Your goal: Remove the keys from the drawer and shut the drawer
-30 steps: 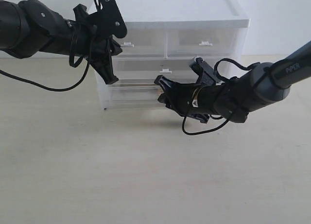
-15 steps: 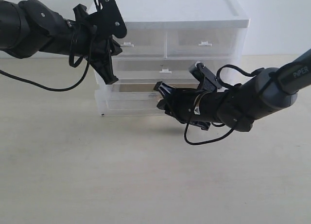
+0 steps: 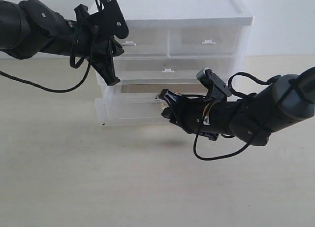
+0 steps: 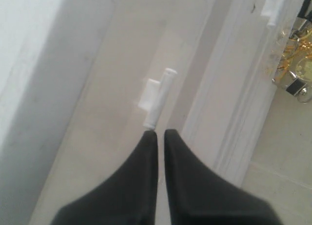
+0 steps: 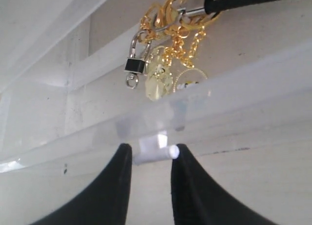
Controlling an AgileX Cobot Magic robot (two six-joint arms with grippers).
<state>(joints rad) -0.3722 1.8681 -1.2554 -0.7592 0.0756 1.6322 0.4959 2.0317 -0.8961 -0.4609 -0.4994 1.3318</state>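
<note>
My right claw (image 5: pixel 150 149) clamps the tab handle (image 5: pixel 156 147) of the bottom drawer (image 5: pixel 243 103) to expose keys (image 5: pixel 160 78); left claw (image 4: pixel 161 133), together, hovers idle by cabinet (image 3: pixel 187 10).

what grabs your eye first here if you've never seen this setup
The gold keys glinting inside the open lowest drawer of the white cabinet catch the eye first. Next comes the right gripper, clamped on that drawer's small tab handle at mid front. The left gripper hovers shut and empty beside a higher drawer's tab.
</note>
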